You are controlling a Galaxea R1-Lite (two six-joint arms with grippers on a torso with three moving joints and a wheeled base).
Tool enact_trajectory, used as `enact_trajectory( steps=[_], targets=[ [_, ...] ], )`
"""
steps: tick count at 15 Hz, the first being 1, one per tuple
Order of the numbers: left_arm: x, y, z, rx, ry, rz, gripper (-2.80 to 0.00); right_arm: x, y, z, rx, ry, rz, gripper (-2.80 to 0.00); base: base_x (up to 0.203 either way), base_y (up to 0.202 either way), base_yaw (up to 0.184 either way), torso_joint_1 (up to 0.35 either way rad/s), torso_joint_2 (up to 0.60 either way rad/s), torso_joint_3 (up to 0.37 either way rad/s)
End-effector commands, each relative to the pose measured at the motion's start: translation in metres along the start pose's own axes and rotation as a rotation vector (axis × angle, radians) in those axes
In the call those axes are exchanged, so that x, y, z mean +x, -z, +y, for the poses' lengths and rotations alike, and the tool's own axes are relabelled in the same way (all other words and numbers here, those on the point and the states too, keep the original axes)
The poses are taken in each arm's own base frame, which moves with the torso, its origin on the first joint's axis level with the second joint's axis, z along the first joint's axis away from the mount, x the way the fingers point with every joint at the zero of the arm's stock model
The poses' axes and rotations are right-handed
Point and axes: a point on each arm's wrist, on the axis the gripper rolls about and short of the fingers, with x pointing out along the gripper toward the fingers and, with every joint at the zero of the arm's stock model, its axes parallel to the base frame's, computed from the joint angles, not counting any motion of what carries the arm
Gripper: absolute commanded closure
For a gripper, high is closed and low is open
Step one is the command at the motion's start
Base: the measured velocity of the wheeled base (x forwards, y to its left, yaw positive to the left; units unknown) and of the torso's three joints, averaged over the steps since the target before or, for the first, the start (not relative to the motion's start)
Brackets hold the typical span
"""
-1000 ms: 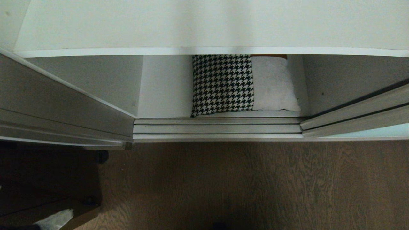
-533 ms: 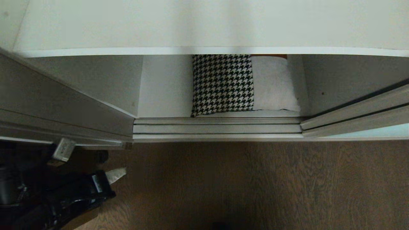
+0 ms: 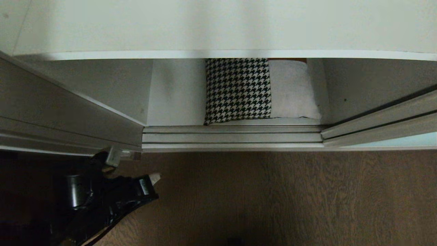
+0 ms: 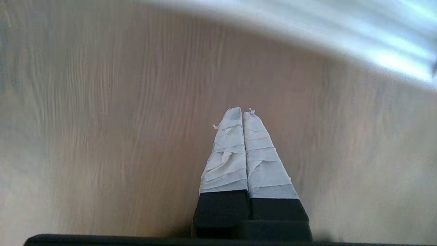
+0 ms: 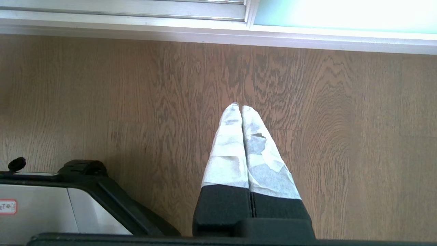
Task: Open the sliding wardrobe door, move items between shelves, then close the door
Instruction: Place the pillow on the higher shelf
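cushion [image 3: 261,90] unmoved on shelf [image 3: 174,99]; left gripper [image 3: 155,178] newly nearer wardrobe

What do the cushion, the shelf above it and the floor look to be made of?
Cushion: woven fabric, judging by the black-and-white houndstooth weave; its light-grey patch looks softer, maybe fleecy. Shelf: smooth matt white board with a thin front edge, probably laminated wood, though the core is hidden. Floor: brown wood-grain planks, either wood or a printed laminate.

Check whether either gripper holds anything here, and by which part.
Nothing is held. The left gripper and right gripper are both shut on nothing above the floor.
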Motion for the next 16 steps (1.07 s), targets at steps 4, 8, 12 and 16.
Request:
enact_trajectory(
  steps=[4,8,12,16],
  targets=[
    [0.035,-0.001,-0.015,-0.009,0.015,-0.090,0.00,0.000,0.000,0.000,0.001,0.000,-0.001,0.00,0.000,0.000,0.000,0.000,0.00,0.000],
    [0.070,0.003,-0.017,-0.023,0.019,-0.082,0.00,0.000,0.000,0.000,0.001,0.000,-0.001,0.00,0.000,0.000,0.000,0.000,0.00,0.000],
    [0.099,-0.007,-0.026,-0.023,0.089,-0.092,0.00,0.000,0.000,0.000,0.000,0.000,-0.001,0.00,0.000,0.000,0.000,0.000,0.00,0.000],
    [0.126,-0.008,-0.031,-0.018,0.150,-0.065,0.00,0.000,0.000,0.000,0.000,0.000,-0.001,0.00,0.000,0.000,0.000,0.000,0.00,0.000]
  ],
)
